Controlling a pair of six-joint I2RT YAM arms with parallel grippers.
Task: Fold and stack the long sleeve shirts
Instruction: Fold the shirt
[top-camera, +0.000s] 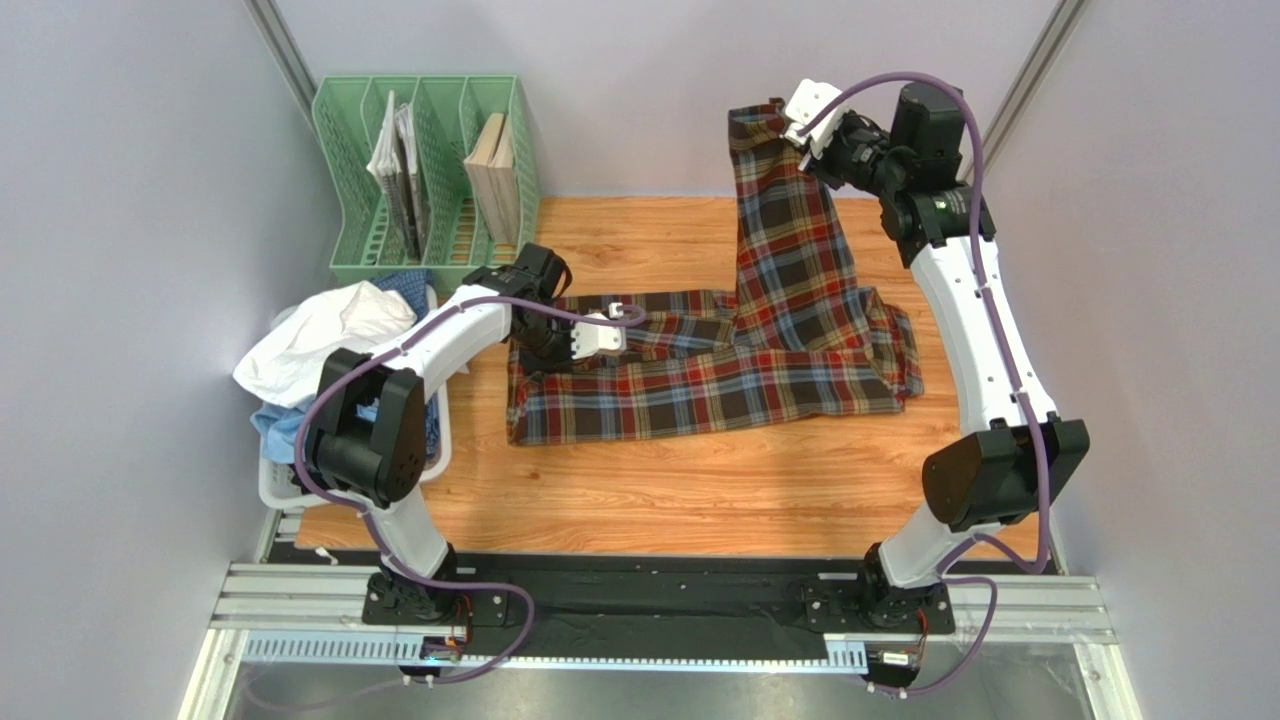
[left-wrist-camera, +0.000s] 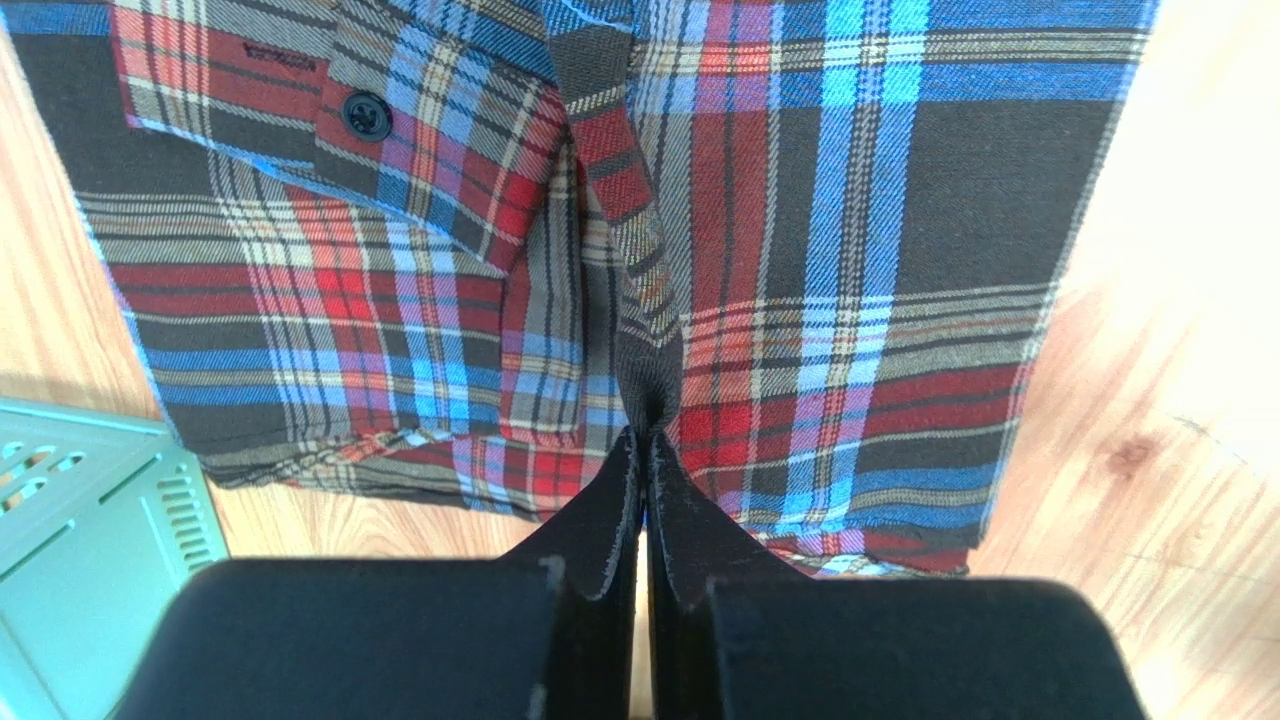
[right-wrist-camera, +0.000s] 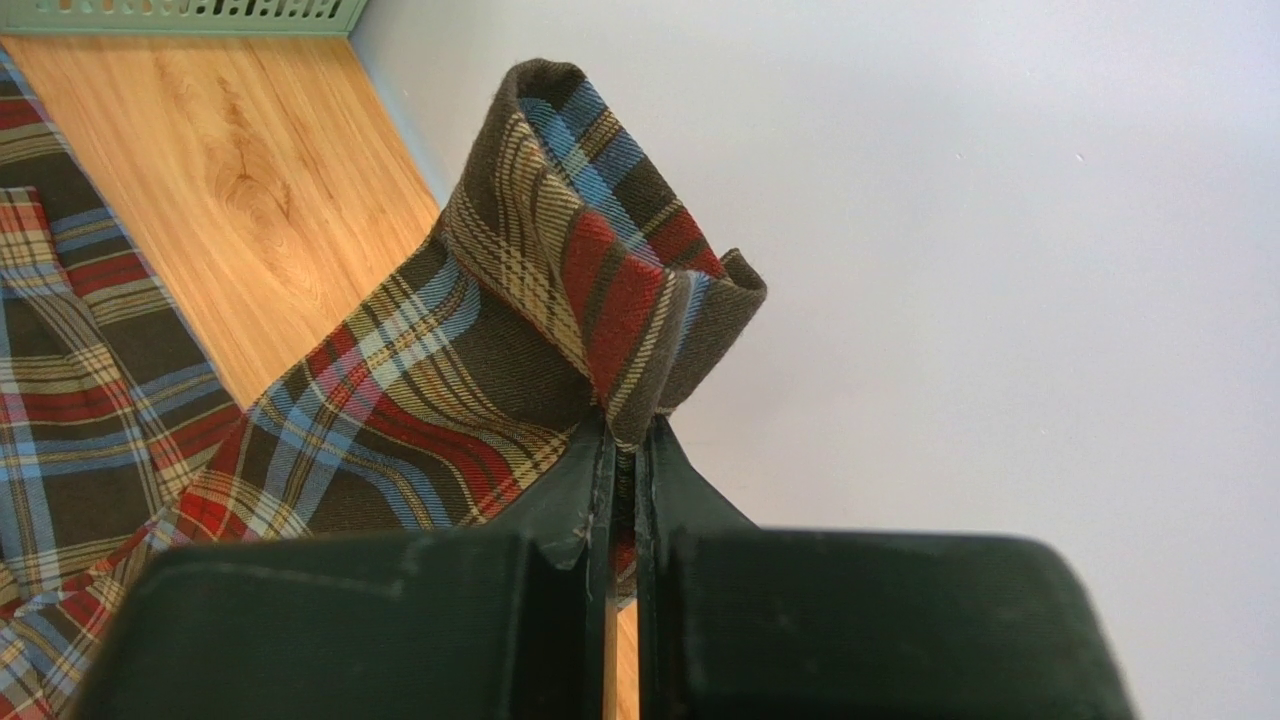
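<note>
The wooden counter carries the tartan shirt at centre. The left fingers are closed on its cloth at 9 o'clock; the right fingers pinch a sleeve end raised at 1 o'clock.

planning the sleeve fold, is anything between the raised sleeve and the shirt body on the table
No loose object lies on the tartan shirt. The right pincer holds the sleeve up at the far edge; only the left pincer, pinching cloth, sits over the body.
</note>
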